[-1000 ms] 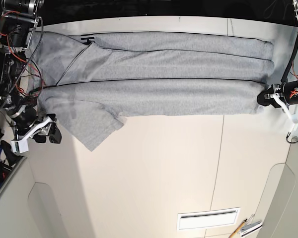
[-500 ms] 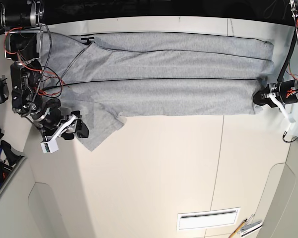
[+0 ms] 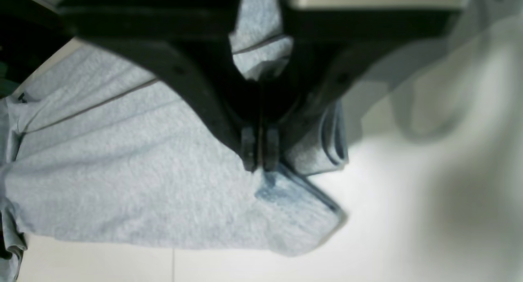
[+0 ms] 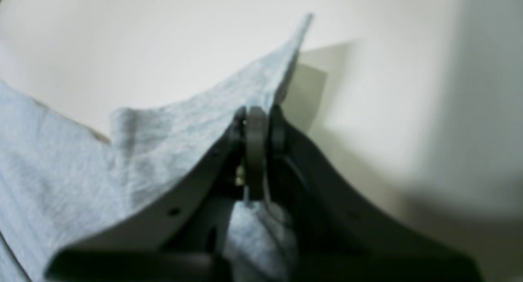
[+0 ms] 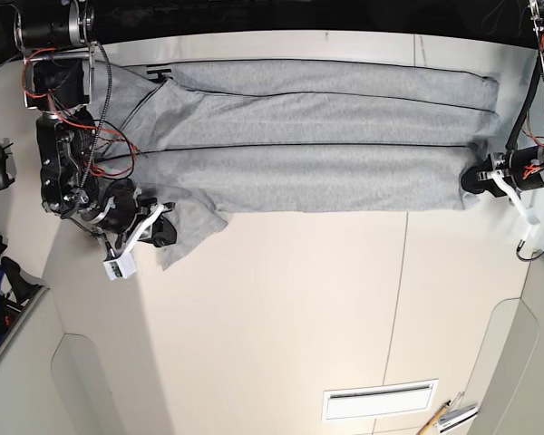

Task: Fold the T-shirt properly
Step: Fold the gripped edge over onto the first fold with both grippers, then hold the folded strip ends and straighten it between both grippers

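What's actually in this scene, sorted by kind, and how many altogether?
T-shirt: 1
Robot end effectors: 2, the left end effector and the right end effector, each pinching the shirt
Table: 1
Total: 4

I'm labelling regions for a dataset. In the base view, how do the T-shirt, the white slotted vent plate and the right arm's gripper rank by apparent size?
1. T-shirt, by far the largest.
2. White slotted vent plate.
3. Right gripper, jaws clamped on the sleeve; only slightly smaller than the plate, so treat that order as unsure.
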### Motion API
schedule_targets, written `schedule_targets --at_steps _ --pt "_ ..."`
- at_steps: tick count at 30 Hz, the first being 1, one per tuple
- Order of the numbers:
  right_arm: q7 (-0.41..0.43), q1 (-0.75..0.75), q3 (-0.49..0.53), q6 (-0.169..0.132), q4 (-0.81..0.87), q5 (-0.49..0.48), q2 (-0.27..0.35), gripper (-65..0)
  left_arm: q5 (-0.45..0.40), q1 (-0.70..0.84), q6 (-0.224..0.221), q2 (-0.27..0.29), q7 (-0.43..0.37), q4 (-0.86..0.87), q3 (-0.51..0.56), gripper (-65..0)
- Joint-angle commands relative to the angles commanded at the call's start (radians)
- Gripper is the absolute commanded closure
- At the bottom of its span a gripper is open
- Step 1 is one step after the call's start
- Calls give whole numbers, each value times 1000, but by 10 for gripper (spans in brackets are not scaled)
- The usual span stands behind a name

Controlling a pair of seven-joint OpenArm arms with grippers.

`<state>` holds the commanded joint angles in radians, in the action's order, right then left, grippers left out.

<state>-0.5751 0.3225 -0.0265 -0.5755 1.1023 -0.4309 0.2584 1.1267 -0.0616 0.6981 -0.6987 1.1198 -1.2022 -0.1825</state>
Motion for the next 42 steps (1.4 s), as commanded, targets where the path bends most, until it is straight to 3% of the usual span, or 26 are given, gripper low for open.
schedule_targets --at_steps 6,12,17,20,28,29,30,32,33,34,42 --pt "-144 -153 -76 3 354 -121 58 0 16 1 0 -3 42 -31 0 0" --pt "-185 -388 -205 2 602 -202 96 0 161 1 0 -41 174 -31 -1 0" --pt "-186 -537 -304 -16 685 -286 96 0 243 2 0 -52 271 -31 -1 0" --pt "-188 -610 -317 -16 718 -295 96 0 314 10 0 -53 276 -31 -1 0" --pt "-188 -716 -317 -8 697 -289 89 0 313 94 0 -53 276 -31 -1 -4" --pt "-188 -716 -317 -4 684 -285 89 0 313 100 0 -53 276 -31 -1 -78" --pt "-188 -716 -317 -4 670 -282 90 -12 312 107 0 -53 276 -31 -1 -142" --pt "-188 -716 -317 -4 651 -264 90 -221 312 116 0 -56 276 -31 -1 -229" --pt "-188 -716 -317 -4 647 -257 90 -297 308 117 0 -60 276 -31 -1 -247" --pt "-188 -716 -317 -4 646 -249 90 -331 308 117 0 -67 276 -31 -2 -254" --pt "-188 -711 -321 -4 647 -246 90 -330 305 117 0 -136 276 -31 -15 -254"
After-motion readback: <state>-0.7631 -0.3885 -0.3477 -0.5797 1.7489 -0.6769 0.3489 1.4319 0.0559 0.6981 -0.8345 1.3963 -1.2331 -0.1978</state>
